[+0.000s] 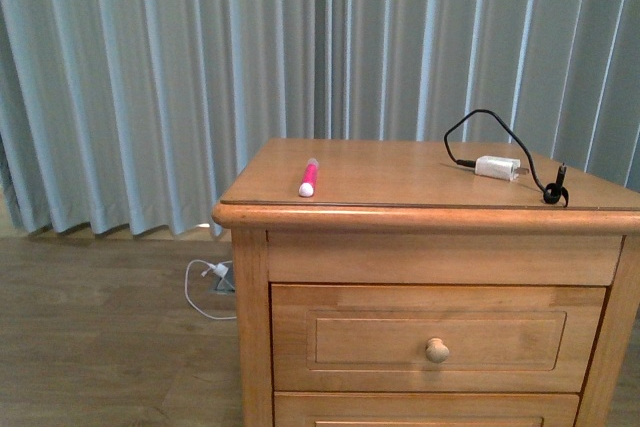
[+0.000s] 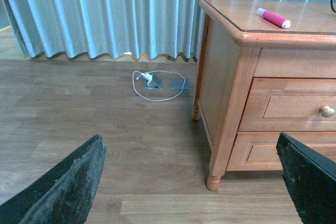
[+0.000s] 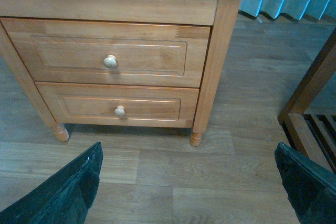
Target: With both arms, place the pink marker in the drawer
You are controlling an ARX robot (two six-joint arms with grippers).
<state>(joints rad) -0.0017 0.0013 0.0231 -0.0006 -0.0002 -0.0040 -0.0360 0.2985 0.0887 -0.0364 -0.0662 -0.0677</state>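
The pink marker (image 1: 308,178) lies on the cabinet top near its front left corner, whitish end toward the front; the left wrist view shows the marker (image 2: 273,18) too. The drawer (image 1: 437,338) is closed, with its round knob (image 1: 437,350) in the middle. The right wrist view faces the same drawer (image 3: 107,54) from low down. My left gripper (image 2: 191,182) hangs open over the floor, left of the cabinet and well short of it. My right gripper (image 3: 189,182) is open above the floor in front of the cabinet. Neither arm appears in the front view.
A white charger plug (image 1: 497,168) with a black cable (image 1: 500,127) lies at the right of the cabinet top (image 1: 420,187). The lower drawer (image 3: 119,108) is closed. A white cord (image 2: 157,83) and a floor socket sit by the curtain. A wooden frame (image 3: 310,114) stands right of the cabinet.
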